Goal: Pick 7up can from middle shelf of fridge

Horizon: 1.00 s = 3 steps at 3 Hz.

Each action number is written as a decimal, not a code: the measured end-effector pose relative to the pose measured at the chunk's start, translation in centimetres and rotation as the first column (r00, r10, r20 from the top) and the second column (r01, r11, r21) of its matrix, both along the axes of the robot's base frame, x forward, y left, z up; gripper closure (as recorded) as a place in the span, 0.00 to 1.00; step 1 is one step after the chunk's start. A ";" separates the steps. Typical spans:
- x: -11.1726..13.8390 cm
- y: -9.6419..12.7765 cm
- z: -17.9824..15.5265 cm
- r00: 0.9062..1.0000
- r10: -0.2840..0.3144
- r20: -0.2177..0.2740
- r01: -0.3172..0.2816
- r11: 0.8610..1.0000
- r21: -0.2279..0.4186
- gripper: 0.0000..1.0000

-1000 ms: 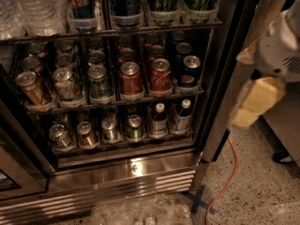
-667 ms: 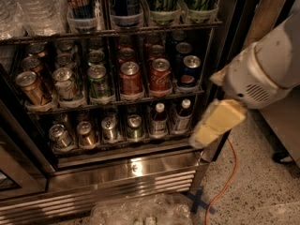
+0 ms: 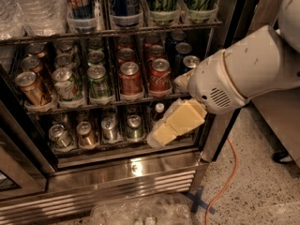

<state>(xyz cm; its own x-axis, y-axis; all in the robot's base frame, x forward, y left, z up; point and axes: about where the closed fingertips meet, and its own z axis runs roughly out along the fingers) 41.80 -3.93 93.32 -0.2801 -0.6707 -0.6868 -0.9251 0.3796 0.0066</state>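
Note:
The fridge (image 3: 140, 172) stands open before me. Its middle shelf (image 3: 112, 102) holds rows of short cans in clear lane trays. The 7up can (image 3: 65, 84), pale silver-white with green marks, stands at the front of the second lane from the left. A gold-brown can (image 3: 31, 88) is on its left and a darker green can (image 3: 98, 81) on its right. My gripper (image 3: 162, 135), cream-coloured on a white arm (image 3: 243, 67), hangs in front of the right end of the lower rack, below the middle shelf and well to the right of the 7up can. It holds nothing.
Two red cans (image 3: 160, 75) and dark cans (image 3: 182, 50) fill the right lanes. Tall bottles and cans (image 3: 164, 3) stand on the rack above. Small cans (image 3: 108, 128) sit on the rack below. On the floor are an orange cable (image 3: 230, 170), a blue tape cross (image 3: 199, 200) and a plastic-wrapped pack (image 3: 140, 212).
My arm has swung in from the right edge towards the left and lower. The gripper has moved from beside the fridge frame to the front of the lower rack. The cans have not moved.

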 end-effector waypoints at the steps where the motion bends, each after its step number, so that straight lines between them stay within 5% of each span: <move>1: 0.0 0.0 0.0 1.000 0.000 0.000 0.000 1.000 0.000 0.00; 2: -0.1 2.6 -0.3 1.000 0.004 0.019 -0.005 0.999 0.051 0.00; 3: -1.9 8.7 -1.2 0.999 -0.041 -0.002 0.041 0.987 0.155 0.00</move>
